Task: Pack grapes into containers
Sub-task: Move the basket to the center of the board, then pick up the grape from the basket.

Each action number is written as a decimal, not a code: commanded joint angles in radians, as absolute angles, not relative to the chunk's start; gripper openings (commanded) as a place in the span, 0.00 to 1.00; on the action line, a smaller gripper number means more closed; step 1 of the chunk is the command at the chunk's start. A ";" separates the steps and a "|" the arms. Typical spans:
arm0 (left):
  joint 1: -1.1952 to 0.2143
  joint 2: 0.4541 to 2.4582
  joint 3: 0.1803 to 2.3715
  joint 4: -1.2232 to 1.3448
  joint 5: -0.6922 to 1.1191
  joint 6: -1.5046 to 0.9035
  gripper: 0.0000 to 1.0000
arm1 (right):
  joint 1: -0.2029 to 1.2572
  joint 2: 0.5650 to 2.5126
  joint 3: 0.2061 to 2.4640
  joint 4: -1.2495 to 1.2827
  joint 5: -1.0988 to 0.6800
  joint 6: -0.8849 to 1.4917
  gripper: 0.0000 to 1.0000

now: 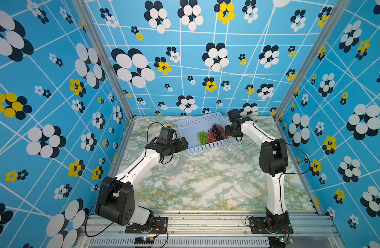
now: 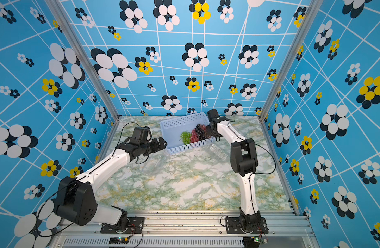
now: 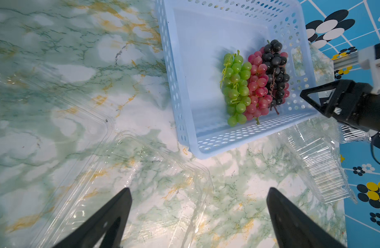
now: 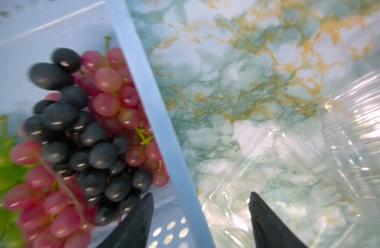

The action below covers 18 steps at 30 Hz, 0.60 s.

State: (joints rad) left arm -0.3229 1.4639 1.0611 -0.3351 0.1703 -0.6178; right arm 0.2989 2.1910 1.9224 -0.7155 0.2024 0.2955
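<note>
Four bunches of grapes lie side by side in a light-blue basket (image 1: 185, 125): a green bunch (image 1: 202, 137) (image 3: 236, 85), two red bunches (image 1: 210, 135) (image 3: 257, 85) and a dark bunch (image 1: 217, 131) (image 4: 77, 128). A clear container (image 1: 236, 151) (image 3: 317, 163) lies just outside the basket's right corner. Another clear container (image 3: 141, 171) lies open below my left gripper (image 3: 198, 189) (image 1: 183, 143), which is open and empty. My right gripper (image 4: 200, 194) (image 1: 228, 132) is open astride the basket's right wall, one finger inside by the dark bunch and one outside over clear plastic.
The basket (image 2: 169, 126) sits at the back middle of the marbled table (image 1: 206, 184), turned at an angle. Patterned blue walls (image 1: 56, 107) close in the left, right and back sides. An aluminium rail (image 1: 206, 223) with both arm bases runs along the front.
</note>
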 commanded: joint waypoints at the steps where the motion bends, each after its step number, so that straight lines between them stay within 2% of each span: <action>1: -0.329 1.497 1.107 -0.316 0.183 -0.620 1.00 | 0.313 2.085 1.925 -0.652 0.195 0.265 0.77; 7: -0.321 1.561 1.189 -0.360 0.200 -0.587 1.00 | 0.380 2.193 2.081 -0.718 0.149 0.185 0.74; 16: -0.280 1.525 1.145 -0.360 0.230 -0.577 0.99 | 0.438 2.360 2.251 -0.806 0.144 0.205 0.48; 18: -0.274 1.519 1.136 -0.362 0.233 -0.570 0.99 | 0.438 2.389 2.280 -0.830 0.143 0.215 0.45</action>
State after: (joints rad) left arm -0.2859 1.5494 1.1587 -0.3370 0.2138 -0.5980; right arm 0.4461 2.3627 2.2284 -0.7555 0.1474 0.2008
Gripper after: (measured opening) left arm 0.995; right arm 0.456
